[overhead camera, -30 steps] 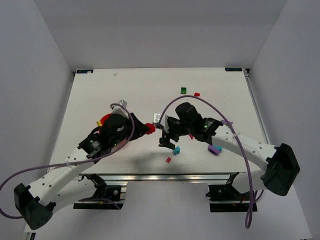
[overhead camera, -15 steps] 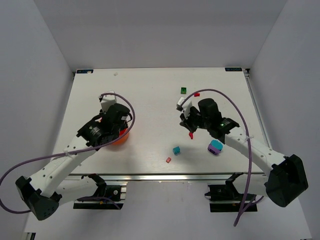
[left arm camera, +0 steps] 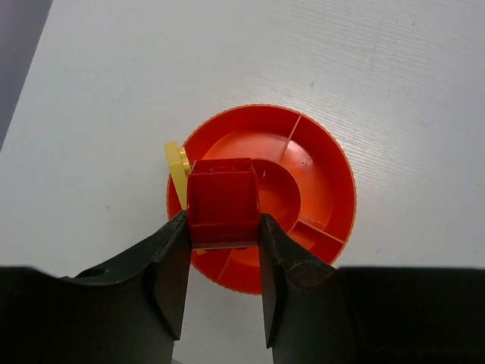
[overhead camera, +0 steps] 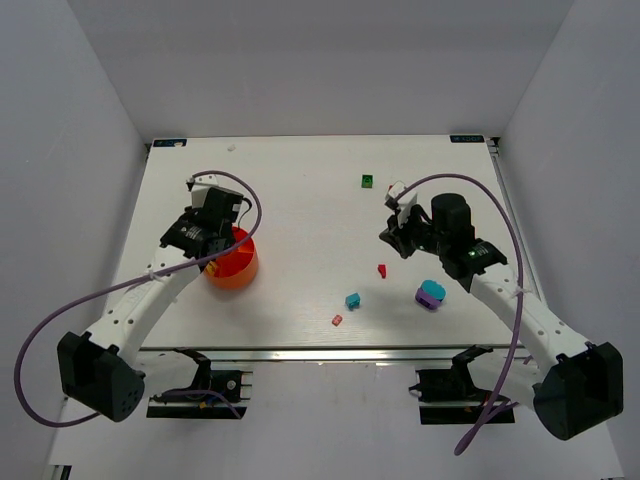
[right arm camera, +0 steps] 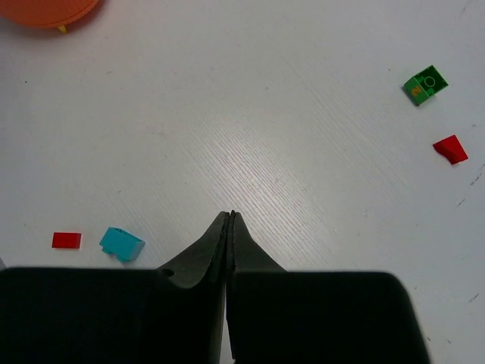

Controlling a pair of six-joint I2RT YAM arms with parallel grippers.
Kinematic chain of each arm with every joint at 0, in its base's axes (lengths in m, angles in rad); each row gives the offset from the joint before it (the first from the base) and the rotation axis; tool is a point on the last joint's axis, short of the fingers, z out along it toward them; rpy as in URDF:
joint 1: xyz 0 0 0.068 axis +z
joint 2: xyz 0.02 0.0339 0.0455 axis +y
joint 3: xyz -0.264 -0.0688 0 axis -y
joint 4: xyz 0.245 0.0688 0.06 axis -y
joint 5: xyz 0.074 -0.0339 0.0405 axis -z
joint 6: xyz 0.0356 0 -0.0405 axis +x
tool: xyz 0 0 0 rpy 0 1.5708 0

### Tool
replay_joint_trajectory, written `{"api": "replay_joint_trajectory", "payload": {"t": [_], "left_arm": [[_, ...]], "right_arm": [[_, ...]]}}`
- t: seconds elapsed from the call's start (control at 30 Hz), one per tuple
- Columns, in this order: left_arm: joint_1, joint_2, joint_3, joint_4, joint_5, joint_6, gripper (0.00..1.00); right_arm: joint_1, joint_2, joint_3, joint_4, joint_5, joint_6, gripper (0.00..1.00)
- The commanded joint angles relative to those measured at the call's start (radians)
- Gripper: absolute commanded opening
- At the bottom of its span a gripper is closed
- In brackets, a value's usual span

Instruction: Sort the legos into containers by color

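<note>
Far left, above a white table (overhead camera: 300, 200): left gripper (left arm camera: 222, 227), jaws clamped on a small red plastic brick (left arm camera: 222, 199), hanging directly over a round orange plastic bowl with inner dividers (left arm camera: 322, 182). Tucked against the bowl's rim, a flat yellow plastic brick (left arm camera: 177, 168), partly hidden behind the held brick. Toward the middle, loose on the table near the front edge: a tiny pinkish-red flat piece (overhead camera: 337, 320), then a teal plastic brick (overhead camera: 352, 300) just beside it. Farther back, a green square plastic brick (overhead camera: 368, 181), well apart from the rest. Nearer, a second small red piece (overhead camera: 382, 270). Right of that, right gripper (right arm camera: 229, 220), fingers pressed fully together with nothing between them, above bare table. Far right, a purple plastic brick capped with teal (overhead camera: 428, 300), near the right arm.
</note>
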State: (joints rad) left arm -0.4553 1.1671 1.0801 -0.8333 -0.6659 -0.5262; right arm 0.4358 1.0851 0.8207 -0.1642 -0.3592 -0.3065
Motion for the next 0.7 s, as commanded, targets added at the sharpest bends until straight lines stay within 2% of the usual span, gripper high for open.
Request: {"api": "replay_joint_trajectory", "payload": {"t": [0.0,0.13,0.27,0.67], "left_arm": [[0.037,0.011,-0.012,0.065,0.084,0.057,0.00],[0.061,0.009,-0.009,0.095,0.187,0.075,0.00],[0.070,-0.013,-0.009,0.105,0.229,0.091,0.00],[0.089,0.003,-0.035,0.054,0.241,0.088,0.01]], "right_arm": [[-0.023,-0.030,-0.002,0.026,-0.052,0.018,0.00],[-0.039,-0.030,-0.005,0.025,-0.078,0.018,0.00],[-0.055,-0.027,-0.005,0.025,-0.092,0.020,0.00],[-0.083,-0.024,-0.006,0.023,-0.121,0.029,0.00]]}}
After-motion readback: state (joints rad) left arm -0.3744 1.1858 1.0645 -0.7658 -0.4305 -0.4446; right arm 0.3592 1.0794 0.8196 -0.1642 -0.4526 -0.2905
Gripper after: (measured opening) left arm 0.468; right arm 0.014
